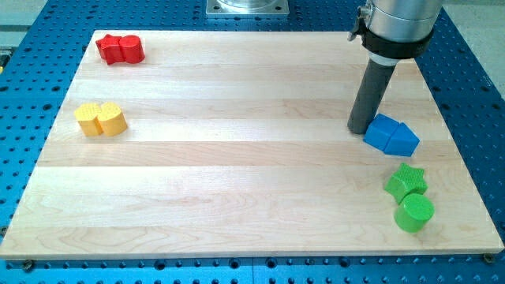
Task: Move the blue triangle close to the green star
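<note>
The blue triangle (392, 135) lies near the view's right edge of the bench (237, 158). The green star (406, 181) sits just below it, toward the view's bottom and slightly right, close but with a strip of bare wood between them. Touching the star's lower side is a green cylinder (413, 212). My tip (360, 128) stands at the left side of a separate blue block, which lies between it and the triangle, touching the block or very nearly; I cannot tell which. I have no hand to open or close, only this rod. The star lies down and slightly right of the triangle, while I sit to its left, so I judge I should work round toward its top side before pushing down.
</note>
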You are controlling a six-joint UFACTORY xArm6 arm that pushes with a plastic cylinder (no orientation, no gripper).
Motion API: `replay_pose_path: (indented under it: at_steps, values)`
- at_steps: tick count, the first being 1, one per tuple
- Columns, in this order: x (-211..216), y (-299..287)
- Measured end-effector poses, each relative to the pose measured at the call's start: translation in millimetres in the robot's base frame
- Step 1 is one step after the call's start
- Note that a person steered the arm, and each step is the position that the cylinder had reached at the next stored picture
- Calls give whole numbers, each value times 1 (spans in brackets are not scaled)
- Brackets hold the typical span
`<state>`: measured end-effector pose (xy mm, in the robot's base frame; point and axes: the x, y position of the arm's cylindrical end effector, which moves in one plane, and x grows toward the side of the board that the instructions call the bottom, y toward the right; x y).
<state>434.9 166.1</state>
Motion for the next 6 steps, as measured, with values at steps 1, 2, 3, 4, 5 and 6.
replay_pose_path:
  at_steps: [1, 2, 3, 4, 5, 6]
  values:
    - [22, 0]
    - [-23, 8]
    - [-47, 74]
    - [14, 72]
    - [28, 59]
    - [6, 59]
